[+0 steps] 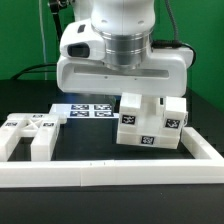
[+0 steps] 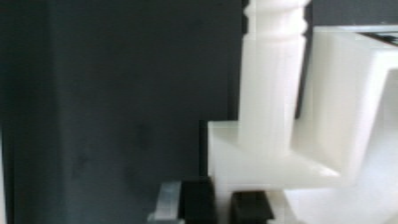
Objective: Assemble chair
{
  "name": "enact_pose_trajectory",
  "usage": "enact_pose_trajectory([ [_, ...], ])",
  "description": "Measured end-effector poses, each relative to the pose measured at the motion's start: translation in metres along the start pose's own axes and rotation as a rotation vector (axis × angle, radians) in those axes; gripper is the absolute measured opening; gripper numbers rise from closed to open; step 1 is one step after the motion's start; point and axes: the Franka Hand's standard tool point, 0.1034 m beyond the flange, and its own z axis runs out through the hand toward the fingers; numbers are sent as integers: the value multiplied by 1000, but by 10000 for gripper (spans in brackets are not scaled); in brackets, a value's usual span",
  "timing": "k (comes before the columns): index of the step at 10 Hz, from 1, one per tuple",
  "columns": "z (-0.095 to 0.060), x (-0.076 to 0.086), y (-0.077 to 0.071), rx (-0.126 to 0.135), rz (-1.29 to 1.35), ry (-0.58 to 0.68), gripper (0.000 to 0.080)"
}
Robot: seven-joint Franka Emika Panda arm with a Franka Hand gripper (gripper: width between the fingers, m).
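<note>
In the exterior view, the half-built chair (image 1: 150, 125) is held in the gripper, lifted above the table, at 4 o'clock from the picture's middle. The arm's hand housing (image 1: 120, 70) is hanging at 12 o'clock from the chair, close over it and leaning slightly toward 11. That fits a tilted grip from above. What lies under the housing is being hidden by the chair's own blocks. The loose parts (image 1: 30, 135) are lying at 9 o'clock from the chair, well apart from it and within easy reach. The marker board (image 1: 90, 108) is lying flat on the table at 10 o'clock from the chair, behind it.

In the wrist view, 1 turned post (image 2: 267, 60) is rising out of a square block (image 2: 267, 150), and a flat panel (image 2: 356, 90) is standing just beside both. The gripper (image 2: 214, 203) is showing only as 2 short fingers (image 2: 249, 207) at the frame's edge, set a small gap apart. They are sitting right at the block's near edge. They are pinching that edge, not merely hovering against it. The post is lining up almost straight ahead of the fingers, but the chair appears to be off to the right of the tool.
</note>
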Motion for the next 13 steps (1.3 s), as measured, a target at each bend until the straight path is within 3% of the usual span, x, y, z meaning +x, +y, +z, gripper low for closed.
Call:
enact_pose_trajectory([
  [6,12,-6,14,-27,23,-350,34],
  [9,24,-5,25,-52,46,-550,34],
  [12,26,-9,27,-48,49,-546,38],
  [13,26,-8,28,-47,50,-546,254],
])
